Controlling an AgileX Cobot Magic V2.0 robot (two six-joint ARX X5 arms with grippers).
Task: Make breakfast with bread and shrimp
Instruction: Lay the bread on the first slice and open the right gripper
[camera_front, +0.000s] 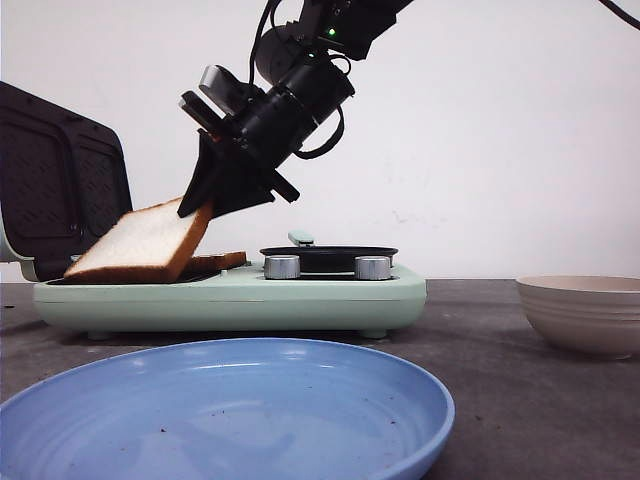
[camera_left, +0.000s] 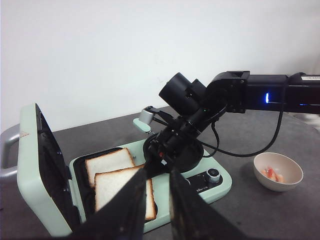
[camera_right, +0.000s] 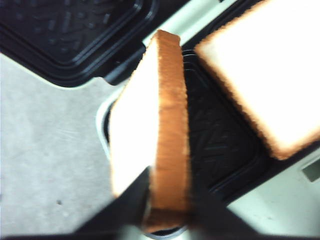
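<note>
My right gripper is shut on one slice of bread, pinching its crust edge. That slice hangs tilted, its low end down at the black baking plate of the mint sandwich maker. The other bread slice lies flat in the same plate, beside the held one. The shrimp lies in a beige bowl to the right of the maker. In the left wrist view my left gripper hovers open above the table, holding nothing.
The maker's lid stands open at the left. A small black pan and two knobs occupy the maker's right half. A blue plate sits at the front, the beige bowl at the right.
</note>
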